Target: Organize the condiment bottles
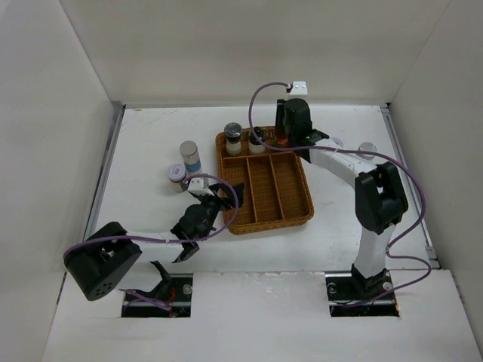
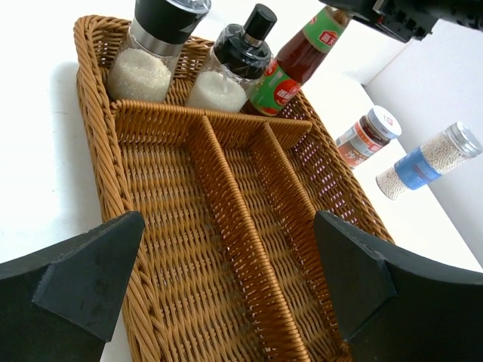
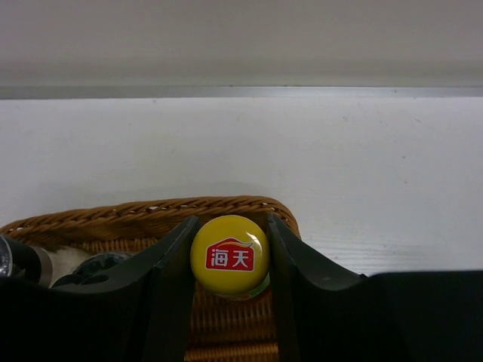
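Note:
A brown wicker tray (image 1: pixel 305 197) lies mid-table. In its far compartment stand a grey-lidded salt jar (image 1: pixel 233 138), a black-capped bottle (image 1: pixel 256 139) and a slim red sauce bottle (image 2: pixel 290 72). My right gripper (image 1: pixel 285 136) is shut on the sauce bottle's yellow cap (image 3: pixel 229 255), holding it upright in the far right corner of the tray (image 3: pixel 136 215). A blue-label jar (image 1: pixel 189 156) and a red-label jar (image 1: pixel 176 177) stand on the table left of the tray. My left gripper (image 1: pixel 215 197) is open and empty over the tray's near left corner, its fingers (image 2: pixel 90 264) spread wide.
The three long tray compartments (image 2: pixel 226 226) hold nothing. White walls close in the table on the left, back and right. A purple cable (image 1: pixel 264 94) loops from the right wrist camera along the right arm. The two loose jars also show in the left wrist view (image 2: pixel 367 136).

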### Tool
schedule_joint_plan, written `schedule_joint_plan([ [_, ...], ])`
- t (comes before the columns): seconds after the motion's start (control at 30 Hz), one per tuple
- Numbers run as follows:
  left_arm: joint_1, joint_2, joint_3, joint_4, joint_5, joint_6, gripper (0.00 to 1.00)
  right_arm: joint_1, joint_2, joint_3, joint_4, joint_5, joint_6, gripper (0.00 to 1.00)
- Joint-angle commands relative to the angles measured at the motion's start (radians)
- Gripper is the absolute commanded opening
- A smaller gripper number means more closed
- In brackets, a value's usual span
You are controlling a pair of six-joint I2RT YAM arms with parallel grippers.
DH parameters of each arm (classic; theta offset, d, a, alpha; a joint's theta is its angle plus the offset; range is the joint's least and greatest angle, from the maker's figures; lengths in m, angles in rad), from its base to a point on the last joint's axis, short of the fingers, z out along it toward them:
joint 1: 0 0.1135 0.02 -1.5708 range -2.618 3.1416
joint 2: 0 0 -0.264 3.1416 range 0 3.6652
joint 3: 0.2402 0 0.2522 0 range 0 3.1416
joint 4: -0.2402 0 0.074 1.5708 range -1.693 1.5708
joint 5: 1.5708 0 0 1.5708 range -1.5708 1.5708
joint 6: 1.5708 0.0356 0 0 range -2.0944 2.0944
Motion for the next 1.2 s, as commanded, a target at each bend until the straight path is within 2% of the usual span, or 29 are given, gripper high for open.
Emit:
schedule_joint_plan([
  [0.0, 0.012, 0.008, 0.030, 0.046, 0.014, -0.016, 1.00, 0.021, -0.024, -0.015, 0.166, 0.007, 0.020, 0.34],
  [0.3, 0.022, 0.002, 0.048, 0.009, 0.010, -0.015, 1.00, 0.028, -0.083, -0.093, 0.193, 0.005, 0.026, 0.74],
  [0.47, 0.035, -0.030, 0.091, -0.107, -0.022, -0.007, 1.00, 0.033, -0.167, -0.131, 0.186, 0.009, 0.027, 0.82],
  [0.6, 0.061, -0.093, 0.111, -0.158, -0.016, 0.002, 0.99, 0.033, -0.334, -0.243, 0.186, 0.019, 0.066, 0.89],
  [0.67, 0.074, -0.147, 0.146, -0.247, -0.030, 0.004, 0.86, 0.038, -0.428, -0.331, 0.186, 0.021, 0.110, 0.90],
  [0.73, 0.092, -0.196, 0.220, -0.403, -0.059, 0.004, 0.74, 0.045, -0.532, -0.458, 0.193, 0.025, 0.188, 0.85],
  [0.8, 0.121, -0.219, 0.306, -0.597, -0.094, 0.004, 0.68, 0.056, -0.614, -0.584, 0.197, 0.022, 0.277, 0.69],
  [0.87, 0.170, -0.219, 0.378, -0.753, -0.119, -0.008, 0.71, 0.071, -0.672, -0.688, 0.192, 0.012, 0.351, 0.38],
  [0.9, 0.195, -0.216, 0.404, -0.810, -0.119, -0.019, 0.73, 0.080, -0.697, -0.729, 0.186, 0.009, 0.371, 0.29],
  [0.93, 0.221, -0.210, 0.438, -0.877, -0.122, -0.034, 0.77, 0.094, -0.723, -0.766, 0.186, 0.005, 0.380, 0.25],
  [1.03, 0.274, -0.169, 0.527, -0.994, -0.136, -0.036, 0.86, 0.134, -0.793, -0.852, 0.192, 0.005, 0.382, 0.28],
  [1.17, 0.337, -0.049, 0.656, -1.081, -0.139, -0.010, 0.91, 0.169, -0.861, -0.934, 0.222, 0.004, 0.380, 0.66],
])
